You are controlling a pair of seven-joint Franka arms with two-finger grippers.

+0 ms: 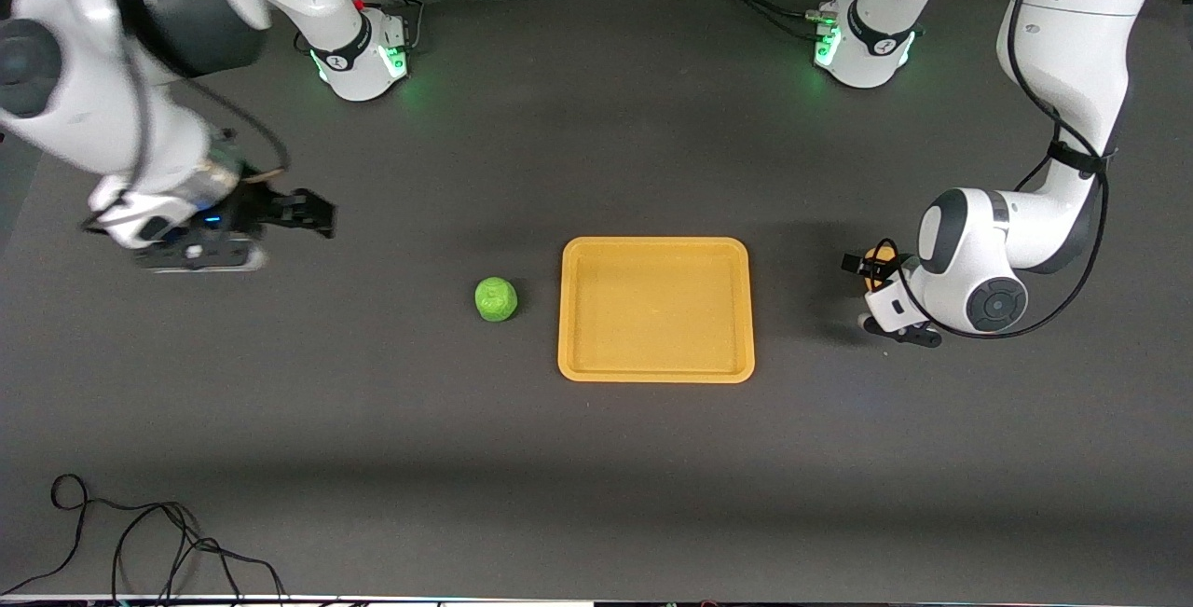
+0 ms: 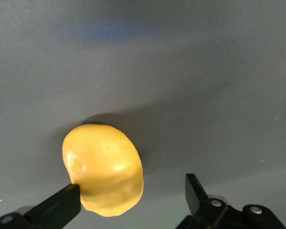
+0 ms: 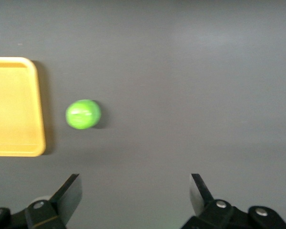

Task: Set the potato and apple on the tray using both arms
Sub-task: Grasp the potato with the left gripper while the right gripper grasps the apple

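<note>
The yellow-orange potato (image 1: 876,266) lies on the dark table toward the left arm's end, beside the tray. My left gripper (image 1: 871,282) is down around it and open. In the left wrist view the potato (image 2: 104,169) rests against one finger (image 2: 57,206), with a gap to the other finger; the gripper (image 2: 132,186) is not closed on it. The green apple (image 1: 496,298) sits on the table beside the tray (image 1: 654,243), toward the right arm's end. My right gripper (image 1: 322,213) is open and empty, up over the table. Its wrist view (image 3: 135,179) shows the apple (image 3: 83,114) and the tray's rim (image 3: 38,109).
The tray is empty. Black cables (image 1: 140,532) lie at the table's front corner toward the right arm's end. The two arm bases (image 1: 363,57) (image 1: 862,48) stand at the back edge.
</note>
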